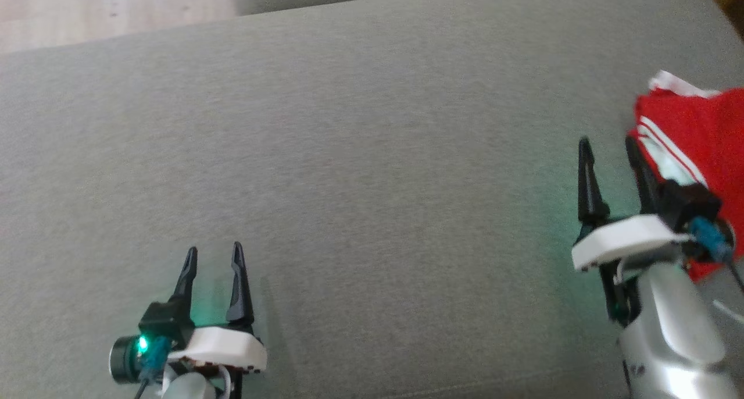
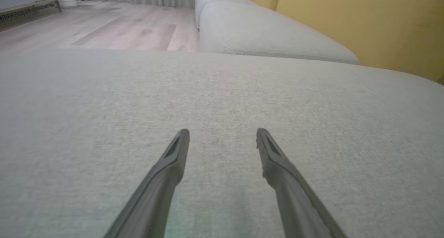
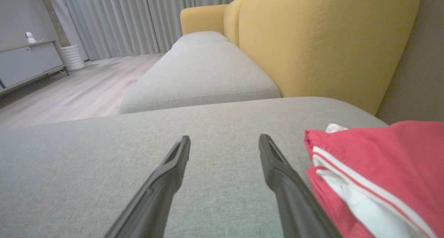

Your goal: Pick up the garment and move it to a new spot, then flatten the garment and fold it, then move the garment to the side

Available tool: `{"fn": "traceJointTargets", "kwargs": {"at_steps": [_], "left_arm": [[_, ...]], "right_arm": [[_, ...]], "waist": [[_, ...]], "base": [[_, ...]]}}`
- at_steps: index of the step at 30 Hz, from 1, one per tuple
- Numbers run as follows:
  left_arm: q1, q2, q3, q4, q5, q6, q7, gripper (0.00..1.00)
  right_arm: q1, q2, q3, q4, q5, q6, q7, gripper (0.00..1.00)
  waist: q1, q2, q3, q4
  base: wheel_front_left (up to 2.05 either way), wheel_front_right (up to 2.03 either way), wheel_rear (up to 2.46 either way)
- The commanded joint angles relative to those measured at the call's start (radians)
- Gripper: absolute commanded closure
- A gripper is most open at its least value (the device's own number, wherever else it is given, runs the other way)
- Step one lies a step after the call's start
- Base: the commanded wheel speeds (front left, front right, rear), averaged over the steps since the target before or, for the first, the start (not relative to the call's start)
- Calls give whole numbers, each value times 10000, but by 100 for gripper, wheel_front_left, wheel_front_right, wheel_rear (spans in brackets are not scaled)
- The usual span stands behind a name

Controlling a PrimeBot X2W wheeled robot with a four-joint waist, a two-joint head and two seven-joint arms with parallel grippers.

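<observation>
The garment (image 1: 694, 131) is a red piece with white stripes, folded into a bundle at the right edge of the grey cushion (image 1: 372, 172). In the right wrist view the garment (image 3: 378, 168) lies just right of my right finger. My right gripper (image 1: 607, 146) is open, beside the garment's left edge, with nothing between its fingers. My left gripper (image 1: 212, 253) is open over bare cushion at the lower left, far from the garment. In the left wrist view the left gripper (image 2: 222, 132) has its fingers spread above grey fabric.
A second grey seat cushion (image 3: 197, 75) continues beyond this one, with a yellow backrest (image 3: 312, 40) along its right. Wooden floor (image 3: 69, 92), a grey cabinet (image 3: 27, 61) and curtains lie past the cushion's far edge.
</observation>
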Motion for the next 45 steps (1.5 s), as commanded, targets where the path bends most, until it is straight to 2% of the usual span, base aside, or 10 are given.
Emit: {"fn": "traceJointTargets", "kwargs": {"at_steps": [1,8,13,29,37,39,40,45], "left_arm": [[-89,37,399,-294,-131,56,-80,0],[-45,37,523,-243,-452,54,-80,0],[-20,37,579,-87,-518,151,-80,0],[656,37,976,-166,-478,193,-80,0],[821,37,1179,-289,-325,62,-80,0],[847,37,1194,-360,-415,-84,-80,0],[1090,2,868,-33,-423,-106,2,100],[1371,-8,871,620,-459,-103,83,100]], "right_arm": [[38,100,246,-323,-88,33,-109,0],[770,215,426,-184,-276,33,-109,0],[1099,222,722,-114,198,33,-109,0],[1712,224,1142,-288,1014,33,-109,0],[1803,225,1182,-344,1192,33,-109,0],[1819,225,1191,-360,1194,33,-109,0],[1929,232,922,-10,1178,0,0,100],[2313,274,908,650,1217,0,36,100]], "waist": [[0,0,-192,583],[0,0,-471,1437],[0,0,-746,1705],[0,0,-1584,1621],[0,0,-1783,1558],[0,0,-1803,1551],[0,0,-1805,1550],[0,0,-1816,1545]], "base": [[0,0,0],[0,0,0],[0,0,0],[0,0,0],[0,0,0],[0,0,0],[0,0,0],[0,0,0]]}}
